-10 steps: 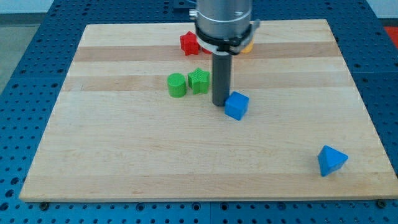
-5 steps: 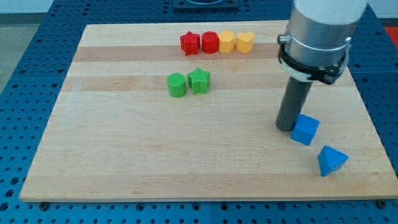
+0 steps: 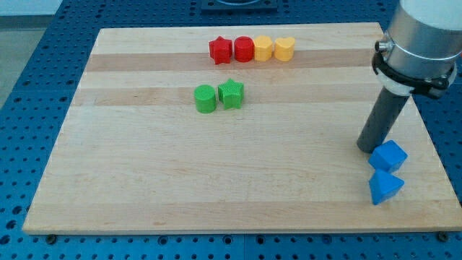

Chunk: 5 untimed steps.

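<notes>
My tip [image 3: 369, 147] rests on the board at the view's right, touching the upper left side of the blue cube [image 3: 389, 156]. Just below the cube, and touching it, lies the blue triangular block [image 3: 384, 188]. Both blue blocks sit near the board's right edge at the view's bottom right.
A green cylinder [image 3: 205, 99] and a green star [image 3: 231, 94] sit side by side left of centre. Along the view's top stands a row: red star [image 3: 220, 50], red cylinder [image 3: 243, 49], yellow hexagon [image 3: 263, 49], yellow heart [image 3: 284, 49]. The wooden board [image 3: 144, 180] lies on a blue pegboard.
My tip has swept from the board's middle to the right and downward, pushing the blue cube along until it sits against the blue triangular block. The other blocks stayed put.
</notes>
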### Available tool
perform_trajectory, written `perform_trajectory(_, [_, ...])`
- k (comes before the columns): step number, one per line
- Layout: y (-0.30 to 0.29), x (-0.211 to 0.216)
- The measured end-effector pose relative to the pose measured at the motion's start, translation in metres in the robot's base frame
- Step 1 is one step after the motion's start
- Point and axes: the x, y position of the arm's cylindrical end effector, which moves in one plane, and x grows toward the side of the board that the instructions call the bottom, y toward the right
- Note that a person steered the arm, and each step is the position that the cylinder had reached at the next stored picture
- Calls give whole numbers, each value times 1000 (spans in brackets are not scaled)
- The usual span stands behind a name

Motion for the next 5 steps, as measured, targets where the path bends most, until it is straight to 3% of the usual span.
perform_trajectory(2, [41, -1])
perform_trajectory(5, [24, 30])
